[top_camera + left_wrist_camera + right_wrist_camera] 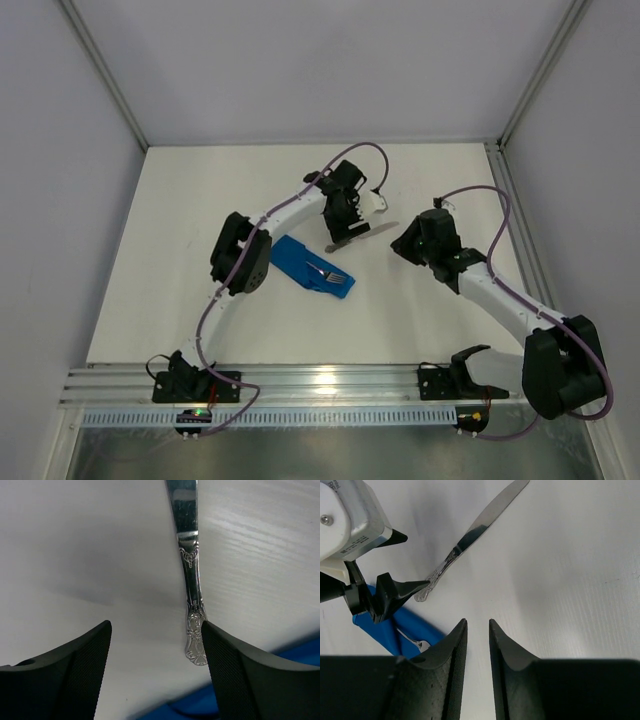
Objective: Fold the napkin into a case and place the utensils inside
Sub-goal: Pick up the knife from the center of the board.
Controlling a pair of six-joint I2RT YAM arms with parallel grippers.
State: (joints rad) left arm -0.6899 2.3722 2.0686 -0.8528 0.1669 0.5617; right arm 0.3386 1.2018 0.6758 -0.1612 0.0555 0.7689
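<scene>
The napkin is folded into a narrow blue case [308, 265] near the table's middle, with the fork [328, 271] lying on its right end. The knife [370, 233] lies on the table just beyond it. My left gripper [340, 236] is open over the knife's handle end. In the left wrist view the ornate handle [192, 580] lies just inside the right finger [240, 675], flat on the table, with blue cloth [300, 650] at the bottom edge. My right gripper [408, 246] hovers to the knife's right, nearly shut with a narrow gap [477, 622] and empty.
The right wrist view shows the knife [470, 535], the left gripper's fingers [395, 592] at its handle, the blue cloth [385, 625] and the fork's neck. Grey walls enclose the white table; a metal rail [320, 385] runs along the near edge.
</scene>
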